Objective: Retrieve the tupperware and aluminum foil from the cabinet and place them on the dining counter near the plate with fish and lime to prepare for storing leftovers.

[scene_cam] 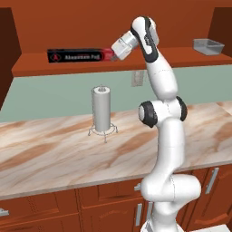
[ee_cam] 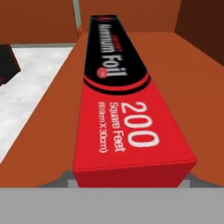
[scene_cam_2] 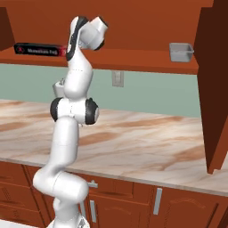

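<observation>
While the arm is stretched up to the cabinet [scene_cam: 27,63] shelf, I read the left base view first: my gripper [scene_cam: 115,55] sits right at the red end of the aluminum foil [scene_cam: 79,55], which lies flat on the plank with its long axis running along the shelf, away from the hand to the left. The tupperware [scene_cam: 208,46], a shallow translucent grey tub, rests on the same shelf well apart to the right. Below, a white paper-towel roll [scene_cam: 101,108] stands upright in a wire holder on the marbled worktop [scene_cam: 45,154].

From the right base view, the foil carton [scene_cam_2: 39,49] lies on the shelf and its near end is hidden behind my forearm; the grey tub [scene_cam_2: 181,51] sits far along the shelf on the other side.

Through the hand view, the carton [ee_cam: 127,109] runs straight away from the camera, glossy black with white lettering beyond a red end. Grey finger tips [ee_cam: 64,179] flank that red end on both sides, so the jaws straddle the box across its narrow width. I cannot tell whether they already press on it. I judge the grasp to turn on squeezing across that short axis.
</observation>
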